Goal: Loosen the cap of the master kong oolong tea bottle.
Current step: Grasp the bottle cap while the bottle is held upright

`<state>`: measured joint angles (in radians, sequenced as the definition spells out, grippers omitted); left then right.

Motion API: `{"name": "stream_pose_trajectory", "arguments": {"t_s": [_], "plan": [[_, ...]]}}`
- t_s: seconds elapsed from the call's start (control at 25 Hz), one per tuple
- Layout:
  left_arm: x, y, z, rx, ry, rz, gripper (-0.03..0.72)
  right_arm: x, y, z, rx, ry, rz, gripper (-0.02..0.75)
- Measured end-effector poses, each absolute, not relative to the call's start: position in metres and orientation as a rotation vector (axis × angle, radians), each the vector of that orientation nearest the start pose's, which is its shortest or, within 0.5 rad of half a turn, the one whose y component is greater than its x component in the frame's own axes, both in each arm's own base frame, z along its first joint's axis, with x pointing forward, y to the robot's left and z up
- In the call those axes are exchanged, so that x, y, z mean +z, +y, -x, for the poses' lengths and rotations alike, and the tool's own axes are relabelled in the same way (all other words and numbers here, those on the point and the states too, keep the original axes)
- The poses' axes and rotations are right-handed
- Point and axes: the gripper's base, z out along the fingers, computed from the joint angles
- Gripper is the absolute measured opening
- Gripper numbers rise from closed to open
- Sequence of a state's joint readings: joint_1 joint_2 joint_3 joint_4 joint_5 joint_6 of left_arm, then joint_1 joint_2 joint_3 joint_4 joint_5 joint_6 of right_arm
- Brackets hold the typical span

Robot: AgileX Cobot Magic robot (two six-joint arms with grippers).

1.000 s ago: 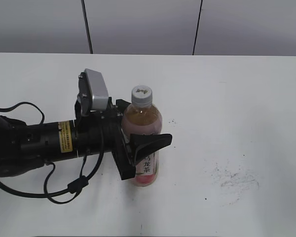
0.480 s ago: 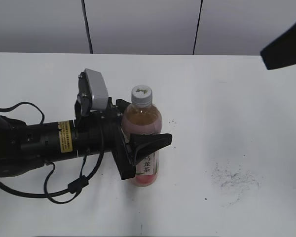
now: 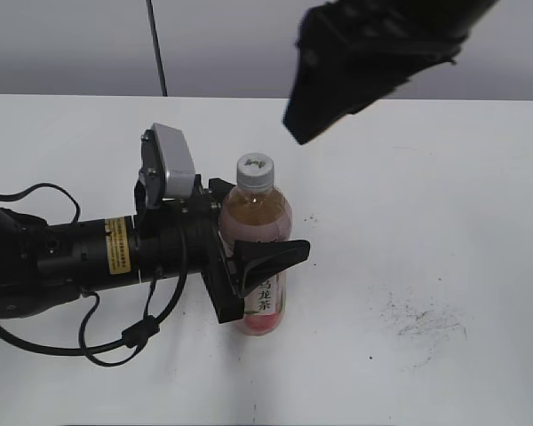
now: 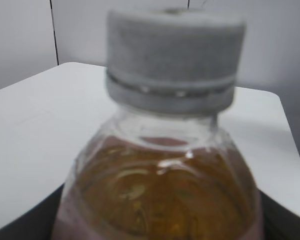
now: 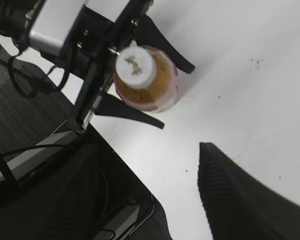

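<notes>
Amber tea fills a clear plastic master kong oolong tea bottle [image 3: 258,266] with a pink peach-printed label and a white strip of Chinese characters, standing upright a little left of centre on a white bench [image 3: 426,195]. Its small round white-grey plastic cap [image 3: 255,170], with a dark logo on top, sits on the neck and looks fully seated; in the left wrist view the ring below it shows no visible gap.

The left gripper [image 3: 249,266], a black arm reaching in from the left edge of the exterior view, has its jaws closed around the bottle's body at label height, one dark finger in front and one behind, steadying it. A grey camera block rides on top of that wrist.

The right gripper [image 3: 338,89] enters from the upper right of the exterior view as a large dark blurred shape, above the bottle and to its right, well apart from the cap. In its own wrist view the cap lies in the upper left of the frame, and one ribbed black finger [image 5: 240,195] fills the lower right; the jaws stand open and hold nothing.

Judging progress: the bottle is secured, which is the first part. Nothing touches the cap, so bringing the right jaws down onto it, gripping and twisting all appear to remain.
</notes>
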<state>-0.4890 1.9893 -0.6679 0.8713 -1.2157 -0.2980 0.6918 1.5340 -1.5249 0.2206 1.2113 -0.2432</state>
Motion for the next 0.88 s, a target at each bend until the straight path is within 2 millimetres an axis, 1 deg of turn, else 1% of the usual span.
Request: {"name": "stream_pose_trajectory", "arguments": {"t_s": [0.16, 0.24, 0.32, 0.52, 0.64, 0.88], "plan": [[0.124, -0.206, -0.248, -0.982, 1.458, -1.060, 0.447, 0.368, 0.255, -0.236, 0.437, 2.486, 1.146, 0.466], [0.124, -0.206, -0.248, -0.982, 1.458, -1.060, 0.447, 0.369, 0.269, -0.238, 0.464, 2.511, 1.088, 0.451], [0.124, -0.206, -0.248, -0.982, 1.458, -1.060, 0.447, 0.365, 0.278, -0.243, 0.477, 2.549, 1.029, 0.435], [0.124, -0.206, -0.248, -0.983, 1.459, -1.059, 0.447, 0.348, 0.284, -0.253, 0.438, 2.639, 0.918, 0.426], [0.124, -0.206, -0.248, -0.983, 1.459, -1.059, 0.447, 0.342, 0.285, -0.256, 0.411, 2.656, 0.906, 0.426], [0.124, -0.206, -0.248, -0.983, 1.459, -1.059, 0.447, 0.337, 0.285, -0.261, 0.348, 2.656, 0.909, 0.426]]}}
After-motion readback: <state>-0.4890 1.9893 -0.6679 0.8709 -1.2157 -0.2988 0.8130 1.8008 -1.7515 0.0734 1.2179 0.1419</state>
